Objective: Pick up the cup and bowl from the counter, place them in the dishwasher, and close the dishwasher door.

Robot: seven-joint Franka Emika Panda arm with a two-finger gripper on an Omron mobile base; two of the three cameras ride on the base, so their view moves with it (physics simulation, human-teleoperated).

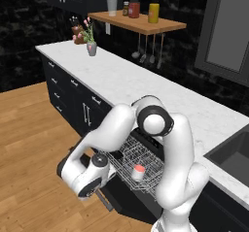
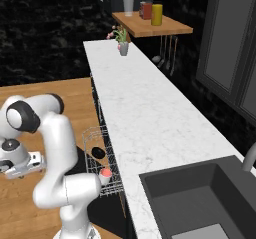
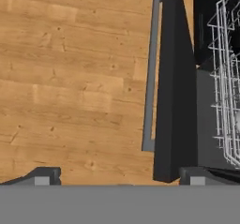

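**Black door waits to be closed**

Black finger tips of the gripper [image 3: 117, 178] stand wide apart, holding nothing, clear of the dishwasher door [image 3: 174, 101] and its grey handle [image 3: 151, 78]. One cup [image 1: 139, 172] and one bowl [image 2: 98, 153] already sit in the rack [image 1: 138, 160]. Next, I judge, lifting the door.

Red-topped cup [image 1: 139, 172], black bowl [image 2: 98, 153], white-grey-veined counter [image 1: 146, 88]

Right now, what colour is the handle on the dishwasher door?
Grey: the handle is a long grey bar along the black dishwasher door, clearest in the hand view.
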